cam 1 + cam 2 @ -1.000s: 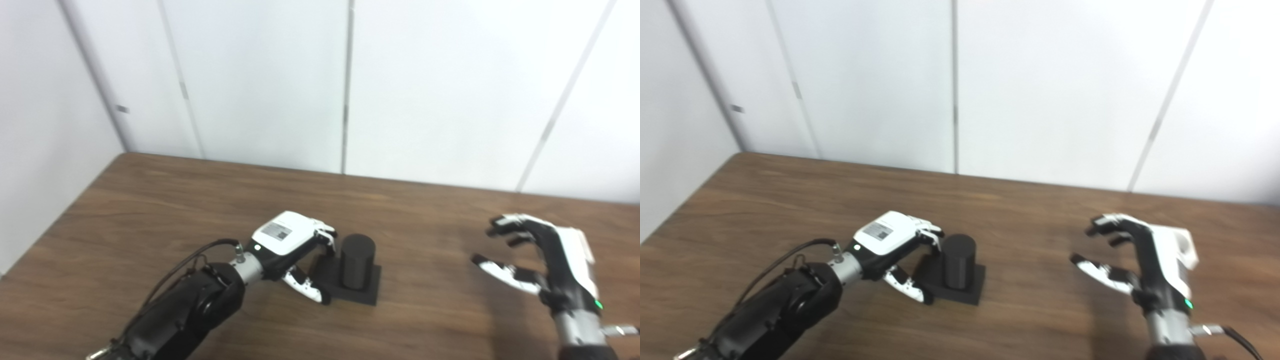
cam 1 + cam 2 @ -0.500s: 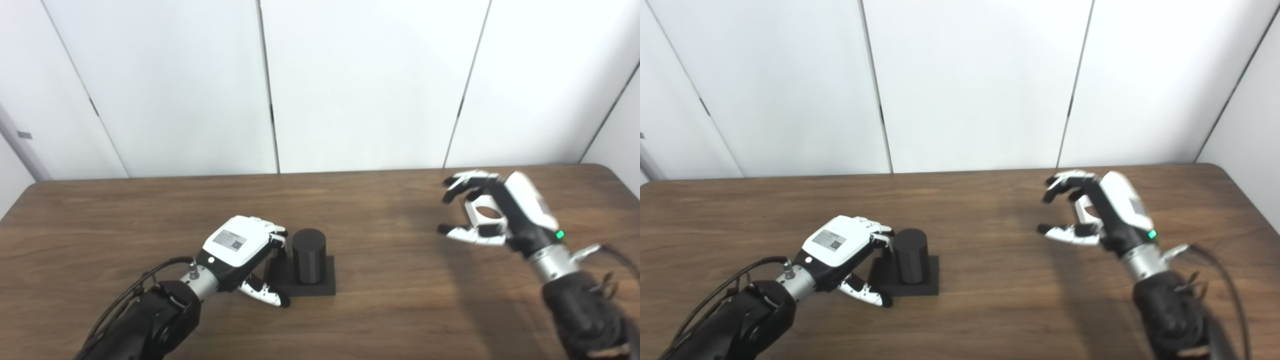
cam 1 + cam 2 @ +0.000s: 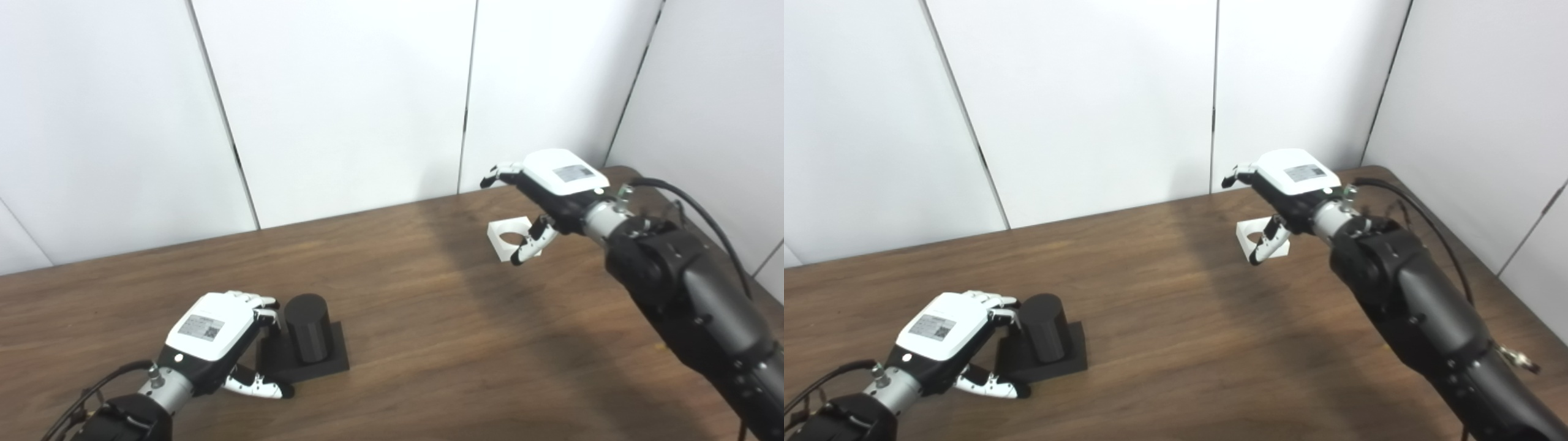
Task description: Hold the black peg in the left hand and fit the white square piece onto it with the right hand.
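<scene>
Left hand (image 3: 211,334), fingers apart, rests against the black peg (image 3: 308,336) near left on the table (image 3: 429,343). Right hand (image 3: 554,190) hovers unclenched over the white square piece (image 3: 508,239) far right.

Labels on left hand (image 3: 208,327), right hand (image 3: 560,177): print unreadable.

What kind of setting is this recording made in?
Probably a lab or test booth: plain white wall panels enclose a wooden table that holds only a black peg on its base and a white square piece.
</scene>
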Controlling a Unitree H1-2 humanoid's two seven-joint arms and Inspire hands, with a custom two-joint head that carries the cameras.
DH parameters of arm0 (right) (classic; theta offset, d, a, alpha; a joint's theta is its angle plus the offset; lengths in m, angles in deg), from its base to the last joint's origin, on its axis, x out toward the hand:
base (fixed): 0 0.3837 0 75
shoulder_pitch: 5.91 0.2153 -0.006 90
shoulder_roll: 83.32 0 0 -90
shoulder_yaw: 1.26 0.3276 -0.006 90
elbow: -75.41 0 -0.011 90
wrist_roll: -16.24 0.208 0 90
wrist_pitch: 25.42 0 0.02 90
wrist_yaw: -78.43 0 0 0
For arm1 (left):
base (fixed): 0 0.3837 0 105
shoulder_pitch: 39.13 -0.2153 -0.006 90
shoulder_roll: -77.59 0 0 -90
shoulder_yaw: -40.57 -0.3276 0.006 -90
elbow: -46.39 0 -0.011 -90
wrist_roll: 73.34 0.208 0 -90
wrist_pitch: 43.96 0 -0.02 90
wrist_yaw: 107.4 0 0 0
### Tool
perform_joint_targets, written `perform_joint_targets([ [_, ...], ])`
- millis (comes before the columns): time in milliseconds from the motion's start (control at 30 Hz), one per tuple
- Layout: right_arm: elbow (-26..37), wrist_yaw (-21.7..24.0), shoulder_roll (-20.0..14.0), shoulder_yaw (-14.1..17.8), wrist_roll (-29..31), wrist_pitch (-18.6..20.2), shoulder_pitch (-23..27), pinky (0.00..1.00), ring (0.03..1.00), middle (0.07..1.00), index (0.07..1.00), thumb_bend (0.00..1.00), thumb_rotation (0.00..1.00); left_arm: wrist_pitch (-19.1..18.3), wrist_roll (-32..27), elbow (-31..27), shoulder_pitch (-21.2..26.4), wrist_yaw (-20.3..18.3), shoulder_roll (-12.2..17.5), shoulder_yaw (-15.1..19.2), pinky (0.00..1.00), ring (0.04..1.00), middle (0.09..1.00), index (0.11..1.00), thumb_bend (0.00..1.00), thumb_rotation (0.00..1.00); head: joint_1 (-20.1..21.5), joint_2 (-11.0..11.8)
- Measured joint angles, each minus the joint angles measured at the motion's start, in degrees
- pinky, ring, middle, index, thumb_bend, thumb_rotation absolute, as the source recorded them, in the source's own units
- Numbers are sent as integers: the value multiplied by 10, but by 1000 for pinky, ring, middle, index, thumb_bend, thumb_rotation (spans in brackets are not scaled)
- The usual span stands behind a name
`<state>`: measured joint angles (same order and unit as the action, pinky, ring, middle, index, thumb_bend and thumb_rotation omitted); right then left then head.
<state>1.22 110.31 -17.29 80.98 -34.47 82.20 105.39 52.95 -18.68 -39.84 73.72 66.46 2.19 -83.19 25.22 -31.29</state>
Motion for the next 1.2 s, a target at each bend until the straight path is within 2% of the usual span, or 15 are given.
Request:
perform_joint_targets([
  [267,-86,42,0,-29,-38,2,50,901,952,961,893,918,157,10,-8,6,-5,17,6,0,817,822,822,493,523,72,11,6],
  [533,-167,57,6,-66,-64,2,92,877,936,951,885,955,138,24,-8,16,-5,31,8,0,821,826,823,493,523,73,18,5],
  [800,-237,40,13,-87,-70,-2,120,831,902,930,840,959,151,27,-12,17,-6,35,9,0,829,827,819,493,523,73,14,4],
  [1200,-295,12,23,-106,-63,-4,122,833,889,899,797,945,154,28,-17,16,-10,38,14,1,834,835,827,493,523,72,14,-2],
])
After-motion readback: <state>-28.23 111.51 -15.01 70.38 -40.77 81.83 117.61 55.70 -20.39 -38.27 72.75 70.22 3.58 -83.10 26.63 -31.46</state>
